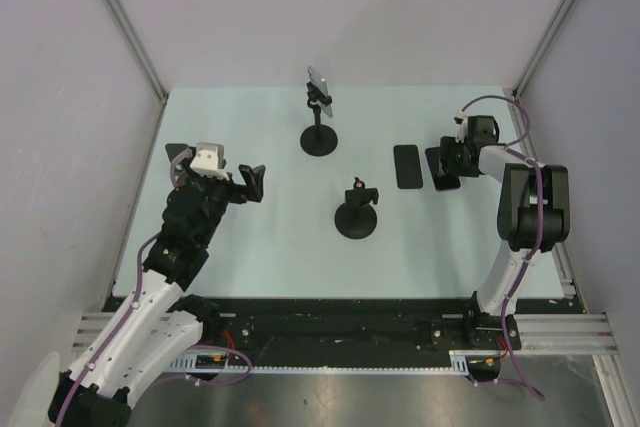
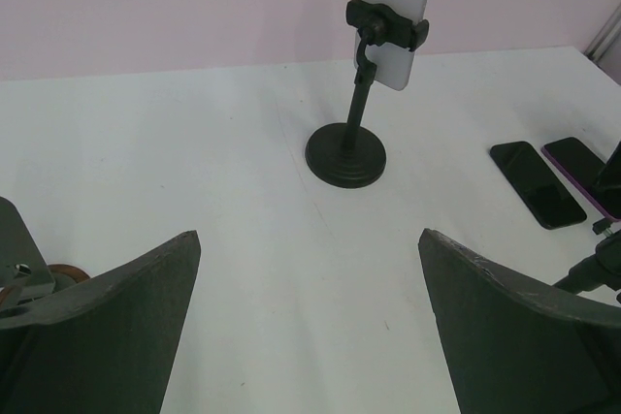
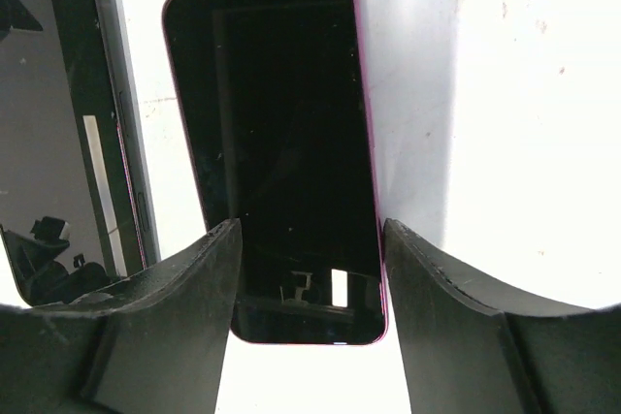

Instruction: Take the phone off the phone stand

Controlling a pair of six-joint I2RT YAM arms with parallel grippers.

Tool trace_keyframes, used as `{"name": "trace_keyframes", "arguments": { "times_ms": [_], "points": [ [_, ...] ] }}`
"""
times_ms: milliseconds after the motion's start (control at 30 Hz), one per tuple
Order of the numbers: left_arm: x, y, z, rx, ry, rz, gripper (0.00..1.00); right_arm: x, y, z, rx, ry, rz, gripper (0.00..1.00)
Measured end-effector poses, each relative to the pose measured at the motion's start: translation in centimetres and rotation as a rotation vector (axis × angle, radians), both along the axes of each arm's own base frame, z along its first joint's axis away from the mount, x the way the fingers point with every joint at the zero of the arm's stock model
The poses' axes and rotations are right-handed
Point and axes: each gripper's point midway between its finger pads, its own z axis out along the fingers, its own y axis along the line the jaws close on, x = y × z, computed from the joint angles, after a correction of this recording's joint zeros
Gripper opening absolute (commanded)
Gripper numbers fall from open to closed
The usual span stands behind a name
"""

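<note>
**White phone clamped ahead of the left gripper**

The left gripper (image 2: 309, 249) is spread wide. The white phone (image 2: 393, 16) sits ahead of and above it, clamped in the phone stand (image 2: 346, 150), long axis near upright, lenses topmost, back toward the gripper. The right gripper (image 3: 310, 230), also spread, straddles the near end of a purple phone (image 3: 281, 123) lying flat, pointing away.

My left arm (image 1: 190, 222) and right arm (image 1: 535, 209) are matte black up top, white shells near the bases, purple cables (image 1: 495, 99) along both. There's a white block (image 1: 209, 158) on one wrist, and my left hand (image 2: 309, 239) has chunky dark grey wedge fingers (image 2: 126, 327).
</note>
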Motion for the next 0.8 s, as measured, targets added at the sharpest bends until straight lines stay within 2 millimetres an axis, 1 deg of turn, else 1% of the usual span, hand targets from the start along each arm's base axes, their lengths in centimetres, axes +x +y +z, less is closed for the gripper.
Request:
{"name": "trace_keyframes", "arguments": {
  "times_ms": [300,600,800],
  "points": [
    [-0.1,-0.3,0.0,-0.007,0.002,-0.013,1.00,0.8,0.5,0.1,0.027,-0.012,0.003,0.62],
    [-0.1,-0.3,0.0,-0.008,0.003,-0.014,1.00,1.4,1.9,0.1,0.082,-0.011,-0.055,0.61],
    [-0.1,-0.3,0.0,-0.008,0.002,-0.014,1.00,1.6,2.4,0.2,0.117,-0.007,-0.093,0.61]
  ]
}}
